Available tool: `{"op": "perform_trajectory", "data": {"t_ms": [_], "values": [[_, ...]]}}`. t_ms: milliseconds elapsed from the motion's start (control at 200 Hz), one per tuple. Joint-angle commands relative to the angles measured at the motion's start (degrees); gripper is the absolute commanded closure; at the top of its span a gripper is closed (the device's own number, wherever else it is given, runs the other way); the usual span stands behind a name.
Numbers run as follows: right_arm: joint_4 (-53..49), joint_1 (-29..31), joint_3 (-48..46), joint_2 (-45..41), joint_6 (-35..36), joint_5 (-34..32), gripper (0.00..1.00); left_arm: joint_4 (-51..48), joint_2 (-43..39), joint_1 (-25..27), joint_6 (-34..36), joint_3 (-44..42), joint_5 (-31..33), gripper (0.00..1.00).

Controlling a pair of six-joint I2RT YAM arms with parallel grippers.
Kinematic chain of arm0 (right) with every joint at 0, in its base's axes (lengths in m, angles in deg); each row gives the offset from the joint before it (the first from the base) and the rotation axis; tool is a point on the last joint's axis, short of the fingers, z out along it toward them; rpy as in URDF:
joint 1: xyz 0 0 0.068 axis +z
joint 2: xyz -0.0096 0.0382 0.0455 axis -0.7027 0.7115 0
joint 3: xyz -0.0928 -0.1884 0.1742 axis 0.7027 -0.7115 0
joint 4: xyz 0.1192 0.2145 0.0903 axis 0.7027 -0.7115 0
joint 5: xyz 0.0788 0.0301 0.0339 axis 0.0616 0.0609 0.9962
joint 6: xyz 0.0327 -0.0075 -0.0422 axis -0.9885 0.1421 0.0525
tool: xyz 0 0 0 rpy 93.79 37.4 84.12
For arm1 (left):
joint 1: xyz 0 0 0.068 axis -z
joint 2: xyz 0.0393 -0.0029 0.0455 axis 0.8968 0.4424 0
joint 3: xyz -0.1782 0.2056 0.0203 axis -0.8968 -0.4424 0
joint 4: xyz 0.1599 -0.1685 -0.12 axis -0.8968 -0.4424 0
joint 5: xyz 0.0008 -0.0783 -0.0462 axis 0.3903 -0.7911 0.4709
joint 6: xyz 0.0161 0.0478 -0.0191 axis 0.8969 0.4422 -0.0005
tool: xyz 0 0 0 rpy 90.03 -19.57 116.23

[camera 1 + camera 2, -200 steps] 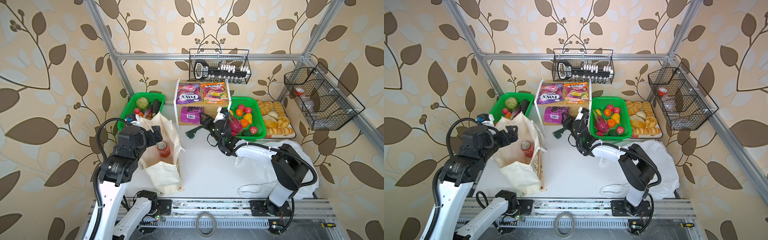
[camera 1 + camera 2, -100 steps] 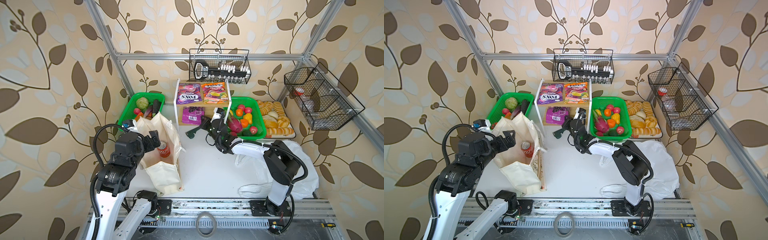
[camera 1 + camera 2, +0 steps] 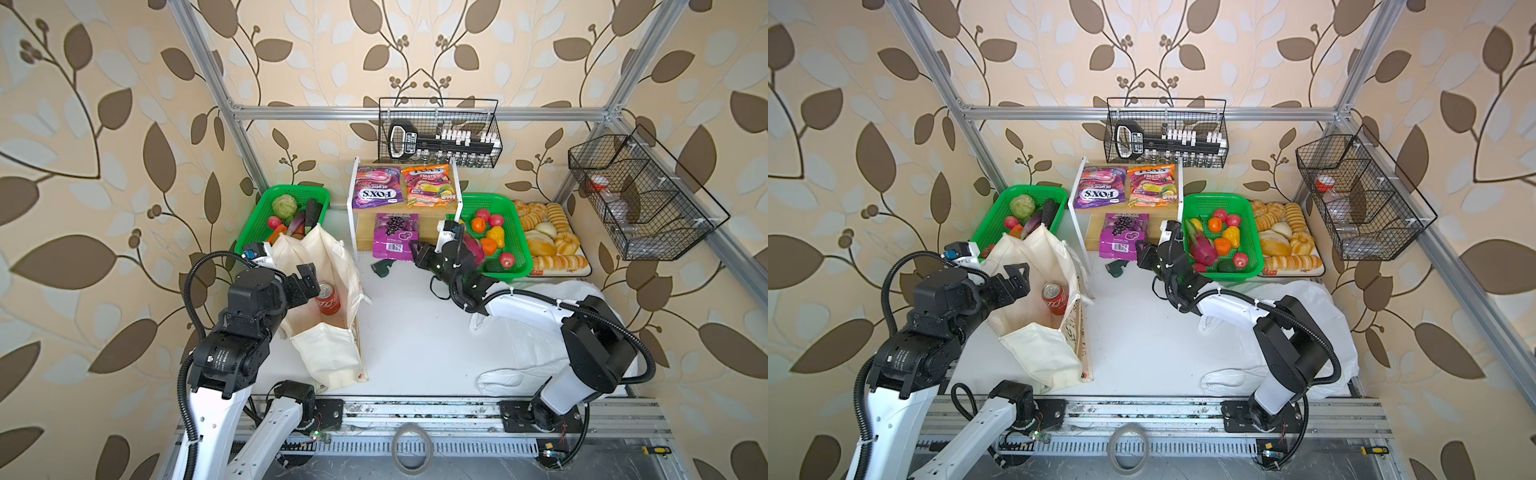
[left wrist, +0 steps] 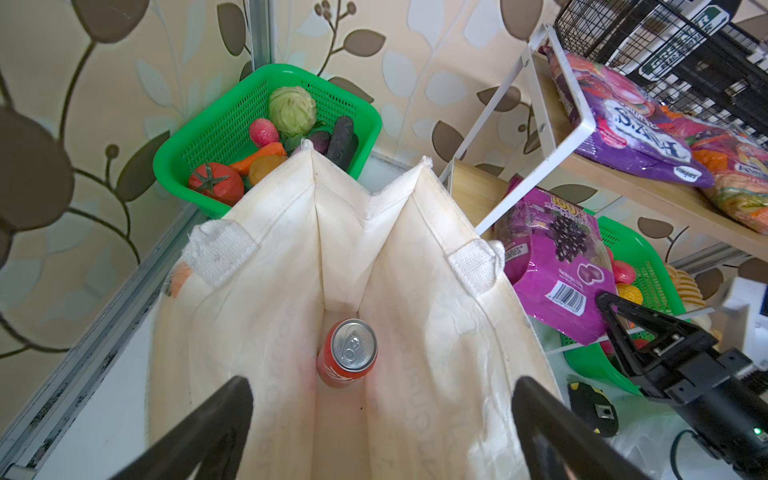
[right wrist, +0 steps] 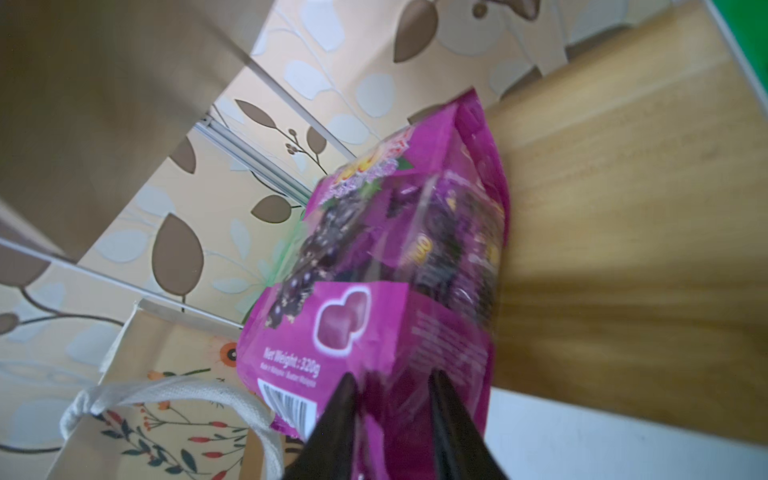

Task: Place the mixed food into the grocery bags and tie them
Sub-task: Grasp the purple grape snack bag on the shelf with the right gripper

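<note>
Cream canvas tote [image 3: 328, 266] standing open near the left edge of the bench [image 3: 415, 324], red soda can [image 3: 328, 297] upright inside; left gripper [image 4: 382, 388] spread wide over its mouth. Purple grape packet [image 3: 395, 235] on the wooden rack [image 3: 365, 235] at the back edge; right gripper [image 5: 391, 376] astride its lower edge, grip indeterminable. White plastic carrier [image 3: 540, 345] lying at the front-right corner.

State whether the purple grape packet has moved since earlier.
Yes: the purple grape packet has slid forward, overhanging the front edge of the wooden shelf.
</note>
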Motion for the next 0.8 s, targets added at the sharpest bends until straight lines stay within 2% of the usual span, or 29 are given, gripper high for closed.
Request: {"op": "perform_trajectory", "data": {"t_ms": [0, 50, 215, 400, 525, 575, 670, 795], "values": [[-4.08, -0.02, 2.54, -0.88, -0.95, 0.45, 0.44, 0.04, 0.14, -0.21, -0.88, 1.23, 1.12, 0.01], [-4.44, 0.00, 3.24, -0.17, -1.52, -1.03, 0.38, 0.10, 0.15, -0.21, -0.94, 1.27, 0.97, 0.01], [-4.40, -0.25, 6.91, 3.03, -1.82, -2.11, 0.30, -0.36, 0.24, -0.21, -0.78, 1.68, 0.79, 0.01], [-4.72, -0.21, 9.96, 7.01, -2.77, -1.90, 0.26, -1.02, 0.06, -0.21, -0.54, 2.01, 1.01, 0.01], [-2.95, 0.33, 9.35, 8.30, -2.89, -1.35, 0.26, -1.02, -0.02, -0.21, -0.55, 1.72, 0.63, 0.01], [-0.52, 0.61, 8.15, 8.28, -2.58, -0.78, 0.30, -1.11, -0.02, -0.21, -0.56, 1.75, 0.59, 0.01], [0.12, 1.20, 7.03, 7.94, -1.62, -0.82, 0.48, -1.28, -0.16, -0.21, -0.46, 1.72, 0.82, 0.01], [0.44, 1.46, 5.82, 6.54, -1.81, -0.30, 0.80, -1.61, -0.63, -0.21, -0.40, 1.57, 1.17, 0.01]]}}
